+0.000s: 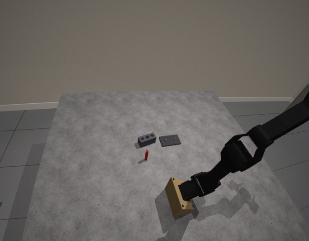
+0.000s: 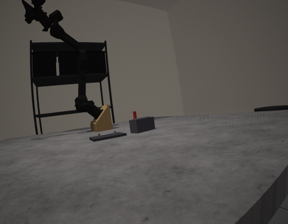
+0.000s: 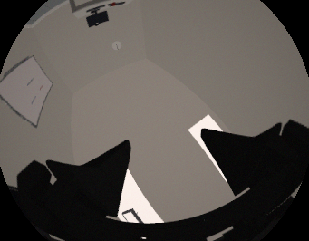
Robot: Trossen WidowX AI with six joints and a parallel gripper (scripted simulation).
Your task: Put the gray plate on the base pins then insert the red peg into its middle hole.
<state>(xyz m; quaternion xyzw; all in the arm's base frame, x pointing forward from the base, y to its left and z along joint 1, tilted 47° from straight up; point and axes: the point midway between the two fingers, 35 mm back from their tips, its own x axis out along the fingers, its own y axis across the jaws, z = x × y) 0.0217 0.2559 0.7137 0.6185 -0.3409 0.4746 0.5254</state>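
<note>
The gray plate (image 1: 148,142) (image 2: 144,125) is a thick block with three holes along its top. It rests on the table beside the base (image 1: 170,143) (image 2: 108,137), apart from it. The base is a thin, flat dark slab with two small upright pins, both bare. The red peg (image 1: 146,155) (image 2: 134,114) stands upright on the table near the plate; in the exterior view its lower part is hidden behind the plate. My gripper (image 3: 166,139) is open and empty, raised high above the table and far from all three. It is out of view in the top view.
The arm's tan wedge mount (image 1: 174,200) (image 2: 104,122) stands on the table (image 1: 97,186) (image 2: 139,173), on the peg's side of the base. A dark shelf rack (image 2: 69,78) stands behind the arm. The wrist view shows mostly walls, bright panels and a whiteboard (image 3: 27,91).
</note>
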